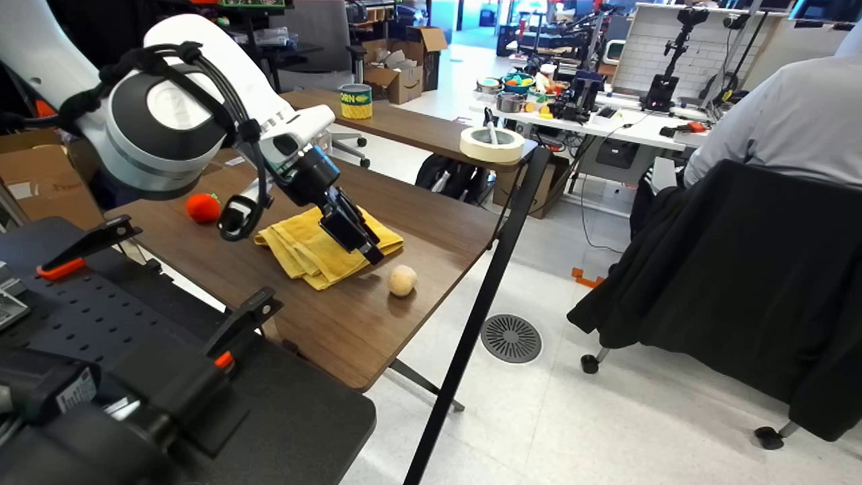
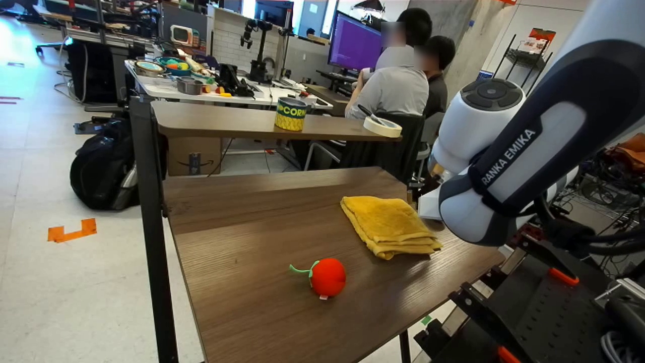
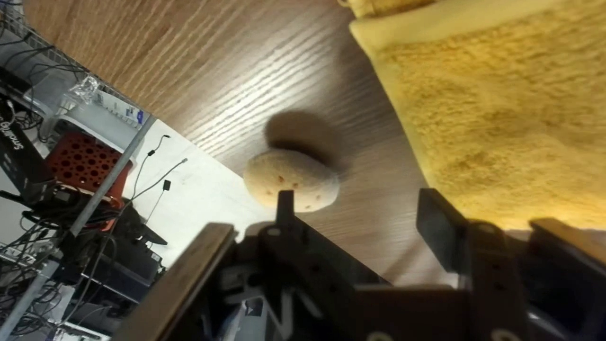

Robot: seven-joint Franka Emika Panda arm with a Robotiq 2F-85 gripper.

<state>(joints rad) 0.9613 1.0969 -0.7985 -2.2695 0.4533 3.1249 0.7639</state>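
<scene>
The end effector (image 3: pixel 357 213), jaws well apart and empty, hovers near a potato (image 3: pixel 289 177) and yellow cloth (image 3: pixel 502 123) on the tabletop (image 3: pixel 189 61).

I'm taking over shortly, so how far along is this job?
Looks done, if it counts: the towel lies folded on the table. In hand: nothing; the gripper hangs open and empty near the potato. Left, it seems: any grip on the potato, which lies loose beside the towel.
</scene>
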